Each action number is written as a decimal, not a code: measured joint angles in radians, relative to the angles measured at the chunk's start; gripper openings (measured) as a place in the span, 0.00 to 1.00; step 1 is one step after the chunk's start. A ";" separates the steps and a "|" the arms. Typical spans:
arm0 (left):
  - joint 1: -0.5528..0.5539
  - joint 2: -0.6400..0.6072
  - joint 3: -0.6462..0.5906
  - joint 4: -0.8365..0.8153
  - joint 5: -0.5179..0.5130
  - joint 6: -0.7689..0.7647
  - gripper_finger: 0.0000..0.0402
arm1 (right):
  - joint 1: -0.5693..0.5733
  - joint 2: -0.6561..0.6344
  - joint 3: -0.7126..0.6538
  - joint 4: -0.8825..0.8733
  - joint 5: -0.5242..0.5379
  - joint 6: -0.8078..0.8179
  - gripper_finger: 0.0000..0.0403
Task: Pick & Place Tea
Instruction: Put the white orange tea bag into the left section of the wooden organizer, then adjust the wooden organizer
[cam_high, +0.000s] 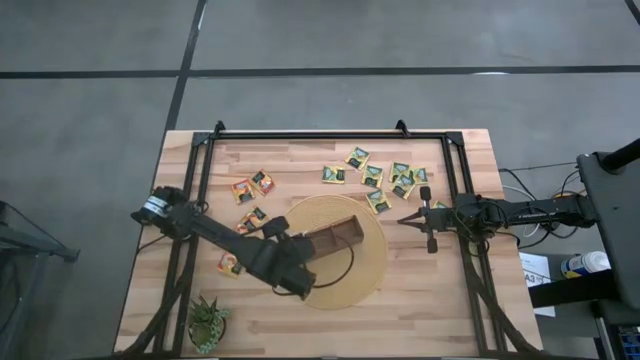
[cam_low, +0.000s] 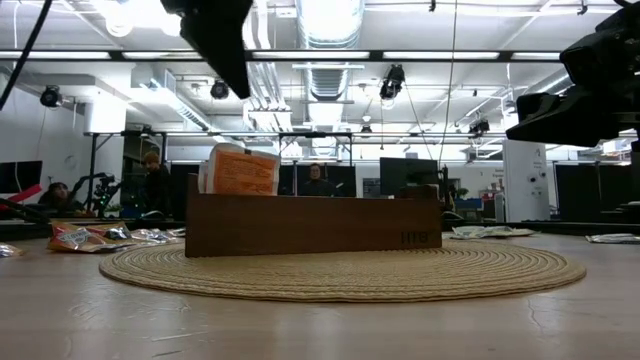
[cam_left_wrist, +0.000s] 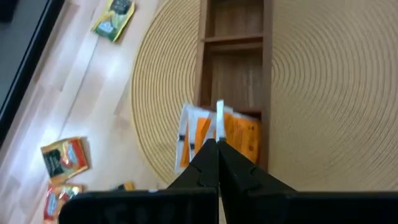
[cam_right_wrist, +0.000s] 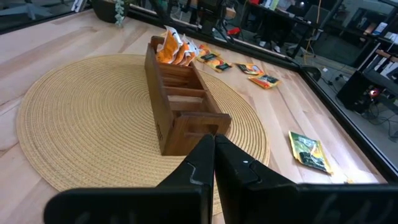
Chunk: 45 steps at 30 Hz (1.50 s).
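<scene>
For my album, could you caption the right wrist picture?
Shut right claw faces a wooden box holding orange tea sachets on a woven mat.

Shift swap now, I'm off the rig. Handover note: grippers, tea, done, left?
Left gripper: shut, above the wooden box's end compartment, holding nothing visible.
Right gripper: shut, empty, waiting by the woven mat's right edge.
Done: orange tea sachets stand in that end compartment; the other compartments look empty.
Left: green-and-yellow sachets are scattered at the far right of the table, red ones at the left, one more by the left arm. All need boxing.
</scene>
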 joint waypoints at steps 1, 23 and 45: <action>0.007 0.000 -0.001 0.010 0.001 0.010 0.00 | 0.000 0.000 0.000 0.000 0.000 0.000 0.02; 0.078 0.001 -0.085 0.043 0.019 -0.035 0.00 | 0.000 0.000 0.000 0.000 0.000 0.000 0.02; 0.074 0.006 -0.251 0.422 0.526 -0.025 0.00 | 0.000 0.000 0.000 0.000 0.000 0.000 0.02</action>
